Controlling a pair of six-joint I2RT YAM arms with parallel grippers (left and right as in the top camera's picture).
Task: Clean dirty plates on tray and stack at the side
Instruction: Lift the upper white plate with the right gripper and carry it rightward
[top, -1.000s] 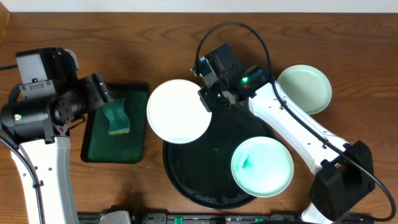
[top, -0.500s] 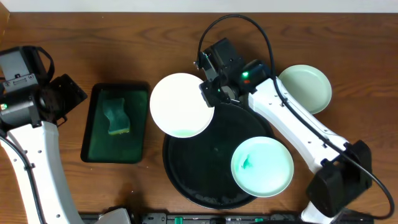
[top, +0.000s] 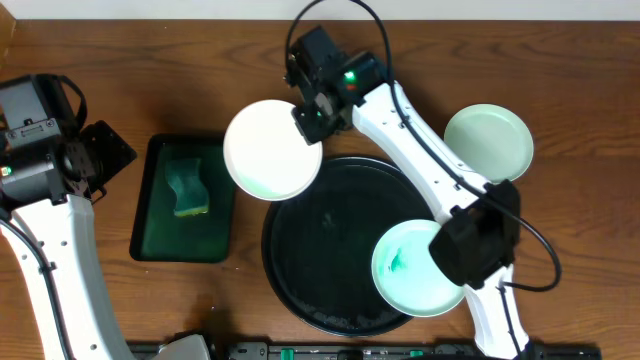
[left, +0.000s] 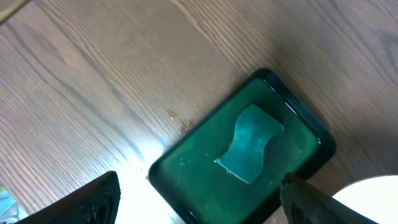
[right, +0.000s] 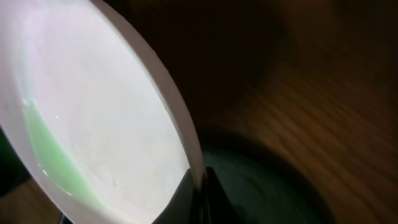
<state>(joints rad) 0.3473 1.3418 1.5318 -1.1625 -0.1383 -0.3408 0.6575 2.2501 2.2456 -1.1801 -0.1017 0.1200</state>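
My right gripper (top: 308, 117) is shut on the rim of a white plate (top: 270, 150) and holds it above the table, left of the large round black tray (top: 330, 250). In the right wrist view the plate (right: 93, 112) fills the left, pinched between the fingers (right: 202, 186), with a faint green film near its lower edge. A second plate (top: 420, 268) with a teal smear lies on the tray at the right. A third plate (top: 488, 142) lies on the table at the far right. My left gripper (left: 199, 199) is open and empty above the table just left of the green tray.
A small rectangular dark-green tray (top: 158, 235) holds a teal sponge (top: 187, 187) at the left; both show in the left wrist view, tray (left: 186, 168) and sponge (left: 249, 143). Bare wooden table lies around it. The right arm crosses over the black tray.
My right gripper has carried the held plate left and away from the black tray. My left arm drew back from the green tray within the last second.
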